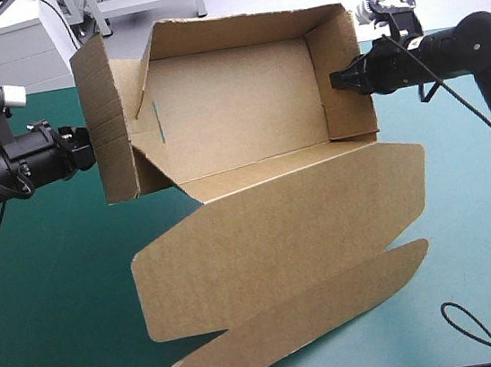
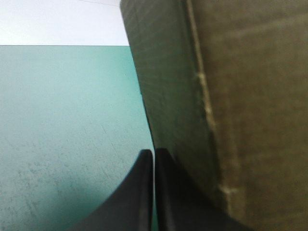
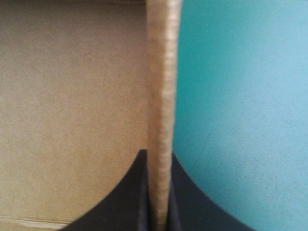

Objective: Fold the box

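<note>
The brown box [image 1: 244, 102] stands in the middle of the table as an open tray with its walls raised. Its lid [image 1: 280, 242] lies flat toward the front edge, a rounded flap [image 1: 301, 330] at its end. My right gripper [image 1: 338, 81] is shut on the top edge of the right wall, and the board's edge [image 3: 162, 72] runs up between its black fingers [image 3: 161, 161]. My left gripper [image 1: 87, 148] is at the outer face of the left wall flap [image 1: 106, 120]. Its fingers [image 2: 154, 156] are shut, with the board [image 2: 231, 96] right beside them, not between them.
The teal-green cover [image 1: 51, 290] shows on the left of the lid and on the right [image 1: 475, 207] of it. The lid's front flap reaches almost to the table's front edge. The box's back wall stands near the far edge.
</note>
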Robot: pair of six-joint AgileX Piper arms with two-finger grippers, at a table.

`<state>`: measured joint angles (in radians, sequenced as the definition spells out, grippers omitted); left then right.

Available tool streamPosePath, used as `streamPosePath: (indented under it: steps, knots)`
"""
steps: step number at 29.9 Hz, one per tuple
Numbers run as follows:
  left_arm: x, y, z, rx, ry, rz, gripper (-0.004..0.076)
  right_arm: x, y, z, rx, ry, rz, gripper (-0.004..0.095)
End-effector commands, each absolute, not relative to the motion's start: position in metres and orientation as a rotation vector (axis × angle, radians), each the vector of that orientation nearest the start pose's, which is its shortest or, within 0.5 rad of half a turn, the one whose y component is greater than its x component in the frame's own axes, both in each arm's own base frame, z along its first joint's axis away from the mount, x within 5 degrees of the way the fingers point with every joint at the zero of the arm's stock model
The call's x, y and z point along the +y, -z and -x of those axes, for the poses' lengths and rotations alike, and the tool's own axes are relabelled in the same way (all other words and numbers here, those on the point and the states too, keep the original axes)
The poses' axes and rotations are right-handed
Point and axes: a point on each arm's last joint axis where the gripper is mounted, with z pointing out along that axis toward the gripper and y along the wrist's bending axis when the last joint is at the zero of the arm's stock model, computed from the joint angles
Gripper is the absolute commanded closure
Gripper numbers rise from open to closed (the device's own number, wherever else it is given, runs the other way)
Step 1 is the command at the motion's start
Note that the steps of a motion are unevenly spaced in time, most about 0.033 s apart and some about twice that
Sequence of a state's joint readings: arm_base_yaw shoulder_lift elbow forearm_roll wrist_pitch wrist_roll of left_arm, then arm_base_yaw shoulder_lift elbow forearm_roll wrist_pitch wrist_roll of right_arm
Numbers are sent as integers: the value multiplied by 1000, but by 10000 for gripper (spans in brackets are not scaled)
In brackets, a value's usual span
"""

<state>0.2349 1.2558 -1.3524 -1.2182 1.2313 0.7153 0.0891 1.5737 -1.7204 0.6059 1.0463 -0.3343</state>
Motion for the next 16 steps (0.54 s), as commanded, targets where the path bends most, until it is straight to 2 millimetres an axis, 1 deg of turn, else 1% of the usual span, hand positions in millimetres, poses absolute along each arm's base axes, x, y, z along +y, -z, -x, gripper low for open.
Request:
streamPosePath:
  steps: [1,4,12,16]
  knots:
    - [-34,-465,-219,1897,1052,-415,731,80,-463,-321,2078,-649,318,921]
    - [-33,-465,-215,1925,1013,-416,731,80,-463,-321,2081,-653,305,921]
    - [-34,-467,-210,1927,1014,-405,731,81,-463,-321,2077,-669,287,921]
    - [-35,-468,-209,1922,1027,-398,731,93,-465,-320,2050,-683,309,921]
